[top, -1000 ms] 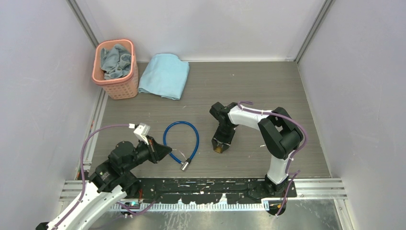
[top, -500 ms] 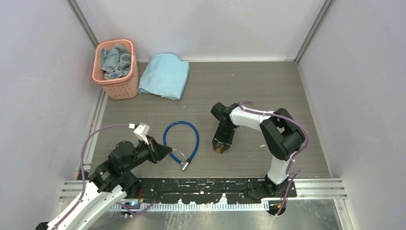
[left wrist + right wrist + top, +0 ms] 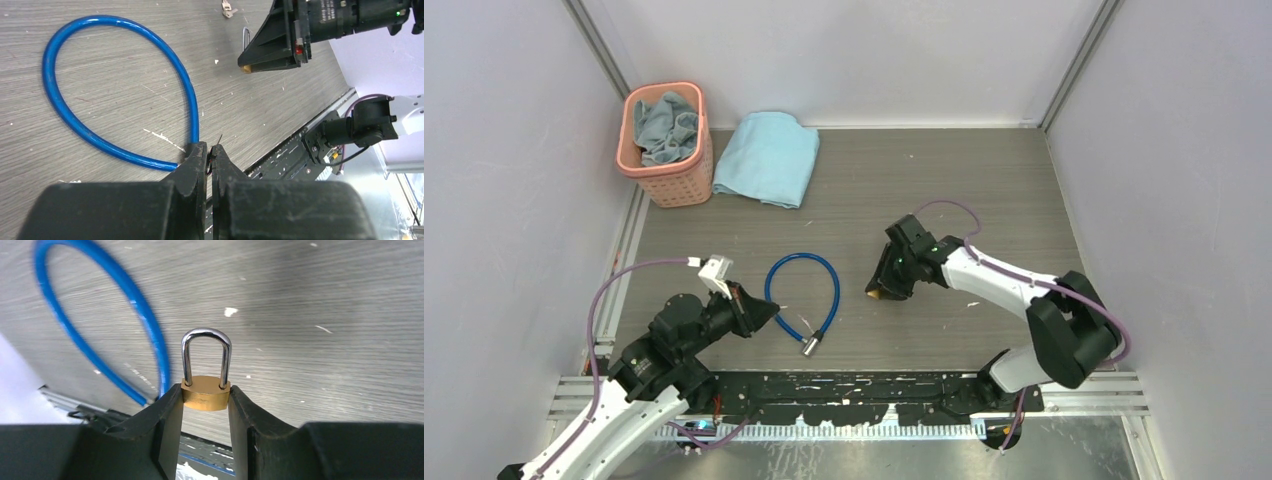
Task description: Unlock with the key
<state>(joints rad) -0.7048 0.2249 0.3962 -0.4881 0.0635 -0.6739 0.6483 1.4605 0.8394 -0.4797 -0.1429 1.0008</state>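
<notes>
The key (image 3: 227, 7), a tiny silvery piece, lay flat on the table (image 3: 100, 65) at the 12 o'clock edge of the left wrist view. It was apart from both grippers and beyond the right one. The padlock (image 3: 205, 394) seemed to be held clear of the table, its brass body pinched by the sides in the right gripper (image 3: 205, 402). Its shackle (image 3: 206, 331) was shut and pointed to 12 o'clock, away from the palm. The left gripper (image 3: 211, 150) was held high with its fingers pressed together, just beside the blue cable (image 3: 193, 117), which looped off toward 10 o'clock. A thin dark sliver (image 3: 219, 137) showed at its tips; what it was could not be told.

The keyway was hidden and probably faced back into the right palm, so the key might have had no way in without a re-grip, and a re-grip could have dropped the lock. So small and flat a key could have skidded from under closing fingers. Reaching it meant passing close to the right arm (image 3: 989, 277), so a knock was possible. Held only by its sides, the lock could also have twisted under the key's push.
</notes>
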